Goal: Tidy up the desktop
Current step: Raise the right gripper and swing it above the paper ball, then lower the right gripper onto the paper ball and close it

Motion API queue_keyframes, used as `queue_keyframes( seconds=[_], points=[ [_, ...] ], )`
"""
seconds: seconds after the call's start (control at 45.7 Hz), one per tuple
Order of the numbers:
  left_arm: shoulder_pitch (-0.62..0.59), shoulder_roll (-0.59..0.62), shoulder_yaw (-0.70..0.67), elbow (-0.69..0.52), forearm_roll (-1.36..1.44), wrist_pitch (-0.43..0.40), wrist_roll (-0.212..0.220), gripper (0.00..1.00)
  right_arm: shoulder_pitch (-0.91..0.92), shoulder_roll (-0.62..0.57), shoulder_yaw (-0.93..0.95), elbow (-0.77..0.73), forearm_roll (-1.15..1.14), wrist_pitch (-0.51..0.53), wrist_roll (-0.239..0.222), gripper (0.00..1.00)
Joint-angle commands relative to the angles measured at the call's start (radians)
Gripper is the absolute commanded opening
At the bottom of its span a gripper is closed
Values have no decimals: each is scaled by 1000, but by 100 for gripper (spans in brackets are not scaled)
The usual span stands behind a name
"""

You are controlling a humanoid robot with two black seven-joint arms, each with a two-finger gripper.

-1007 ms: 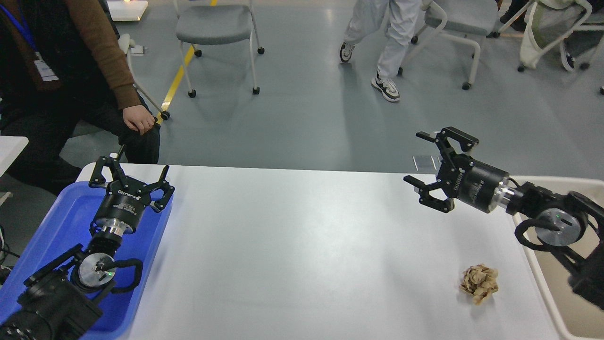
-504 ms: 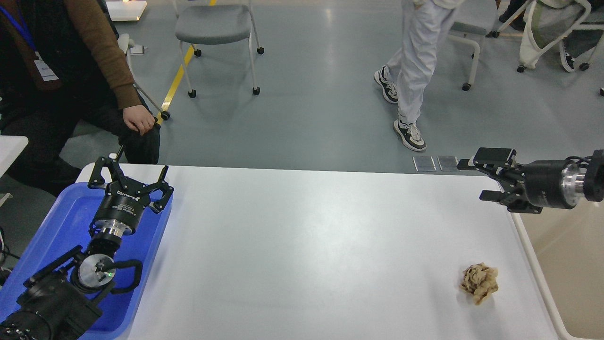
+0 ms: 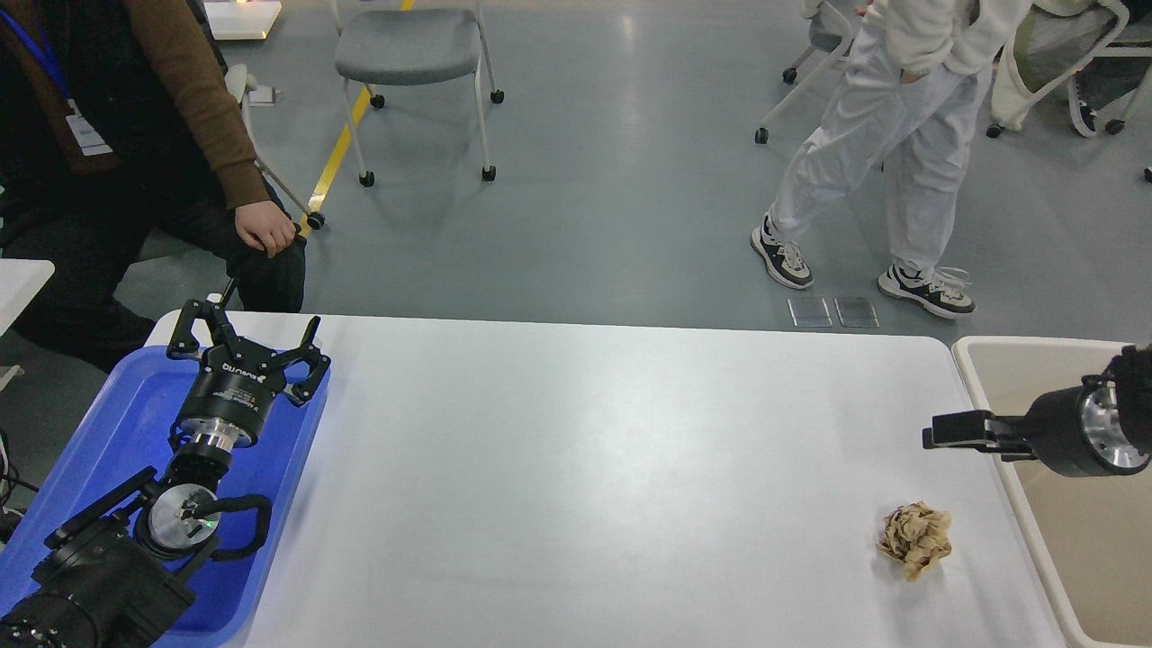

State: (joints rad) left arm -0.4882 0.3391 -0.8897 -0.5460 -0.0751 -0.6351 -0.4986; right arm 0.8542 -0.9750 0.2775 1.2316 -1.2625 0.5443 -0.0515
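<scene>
The white desktop (image 3: 585, 450) fills the middle of the head view. A crumpled tan paper ball (image 3: 914, 538) lies on it near the front right. My left gripper (image 3: 250, 337) is open and empty, hovering over the far end of the blue tray (image 3: 99, 432) at the table's left. My right gripper (image 3: 943, 430) is seen side-on at the table's right edge, above and to the right of the paper ball and well apart from it. Its two fingers overlap, so I cannot tell whether it is open.
A beige open bin (image 3: 976, 346) stands against the table's right edge, under my right arm. A seated person (image 3: 135, 162) is beyond the far left corner. Another person (image 3: 891, 126) stands beyond the far right, among chairs.
My right gripper has swung right and down, from over the table's far right to its right edge, turning side-on. The standing person has walked right. My left arm has not moved.
</scene>
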Motion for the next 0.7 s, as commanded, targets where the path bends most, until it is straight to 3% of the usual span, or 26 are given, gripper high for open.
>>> queue_keyframes(
  seconds=[0.0,0.307,0.679],
  points=[
    [0,0,0,0,0,0,0,100,-40,21,-46,11,-100,-30,19,100],
    [-1,0,2,0,0,0,0,100,-110,120,-32,-20,-103,-55,21,100],
    [-4,0,3,0,0,0,0,100,-158,240,-52,-172,-118,-115,21,100]
  ],
)
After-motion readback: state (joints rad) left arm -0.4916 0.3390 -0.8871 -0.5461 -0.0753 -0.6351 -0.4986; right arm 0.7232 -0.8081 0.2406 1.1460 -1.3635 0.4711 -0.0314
